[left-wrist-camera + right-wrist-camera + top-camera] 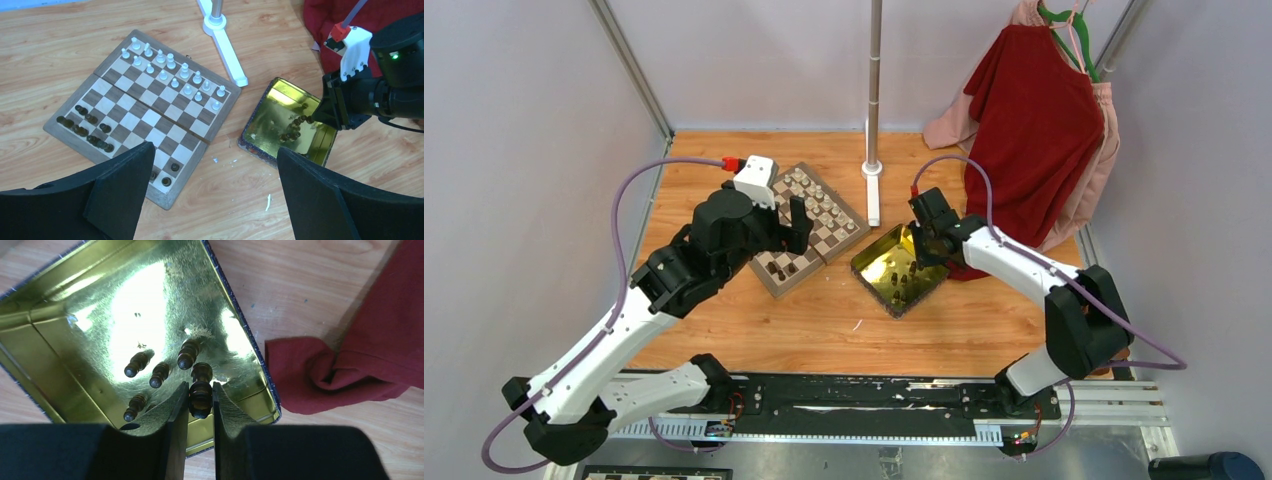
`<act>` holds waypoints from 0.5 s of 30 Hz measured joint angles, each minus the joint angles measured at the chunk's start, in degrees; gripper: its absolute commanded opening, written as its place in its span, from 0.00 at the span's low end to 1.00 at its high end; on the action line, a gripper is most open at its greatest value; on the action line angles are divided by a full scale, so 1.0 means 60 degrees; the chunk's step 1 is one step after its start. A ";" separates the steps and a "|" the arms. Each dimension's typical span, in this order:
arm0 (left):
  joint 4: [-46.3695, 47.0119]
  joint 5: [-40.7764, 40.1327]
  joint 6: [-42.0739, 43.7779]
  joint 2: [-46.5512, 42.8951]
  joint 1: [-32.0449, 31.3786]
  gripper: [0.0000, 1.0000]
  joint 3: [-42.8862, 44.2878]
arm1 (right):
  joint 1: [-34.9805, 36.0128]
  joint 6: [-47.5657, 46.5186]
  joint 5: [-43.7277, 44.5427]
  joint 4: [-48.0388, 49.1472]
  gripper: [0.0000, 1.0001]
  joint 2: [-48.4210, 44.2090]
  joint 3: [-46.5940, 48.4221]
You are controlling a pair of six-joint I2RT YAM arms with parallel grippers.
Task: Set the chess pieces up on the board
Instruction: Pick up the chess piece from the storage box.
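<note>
- Bright, even light from above; soft shadows lie on the tabletop (pixel 824 320) under the arms.
- White glare burns out patches of the shiny tray (pixel 135 315) floor.
- Fingers (pixel 120 190) of the left pincer (pixel 215 150) look dark and soft-edged, close to the lens.

a wooden desk boxed in by pale walls
plain light-grey walls (pixel 524 100) close in the wood-grain desk (pixel 824 330) on three sides, with slim metal frame bars (pixel 632 68) running up the far corners. a metal pole (pixel 875 80) rises from a white foot (pixel 873 200) at the far middle. at the far right a red garment (pixel 1034 130) hangs over a pink one (pixel 946 128) on a green hanger (pixel 1064 20). the light is soft and even.
</note>
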 measured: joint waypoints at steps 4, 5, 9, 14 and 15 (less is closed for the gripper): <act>-0.0018 -0.0018 0.0000 -0.0131 0.0000 0.99 0.0000 | -0.0153 0.0026 -0.0131 0.0007 0.02 -0.0313 0.0124; -0.0040 -0.0036 -0.0004 -0.0175 0.0000 0.99 0.0000 | -0.0189 0.0036 -0.0168 0.0011 0.02 -0.0350 0.0124; -0.0208 -0.0117 -0.0004 -0.0342 0.0000 0.99 0.0000 | -0.0237 0.0058 -0.0393 -0.0011 0.01 -0.0503 0.0124; -0.0430 -0.0291 -0.0007 -0.0594 0.0000 0.99 0.0004 | -0.0215 0.0055 -0.0758 -0.0248 0.00 -0.0721 0.0506; -0.0488 -0.0342 -0.0007 -0.0659 0.0000 0.99 0.0004 | -0.0160 0.0055 -0.0801 -0.0288 0.00 -0.0729 0.0729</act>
